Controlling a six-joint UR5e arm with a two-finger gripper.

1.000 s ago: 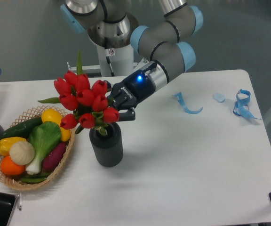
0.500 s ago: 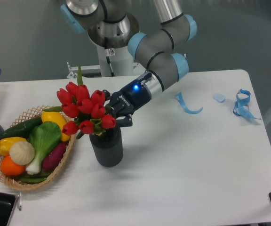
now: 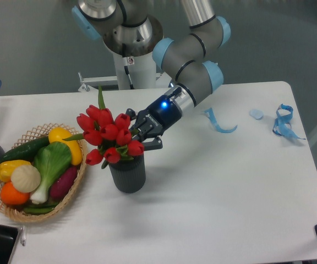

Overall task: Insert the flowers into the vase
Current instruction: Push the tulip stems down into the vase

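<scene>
One bunch of flowers (image 3: 110, 136) seated in the vase (image 3: 128, 173), heads leaning left toward the basket (image 3: 70, 190) on the surface (image 3: 213, 187). Pincer (image 3: 138, 132) tight against the bunch from the right (grip on the stems likely, yet cannot tell). Insertion step about finished. Next, judged: letting go and backing off without tipping anything. Stems and fingertips masked by blooms.

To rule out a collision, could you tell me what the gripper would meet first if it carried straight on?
Probably the flowers directly before the gripper, then the wicker basket; depth is unclear.
</scene>
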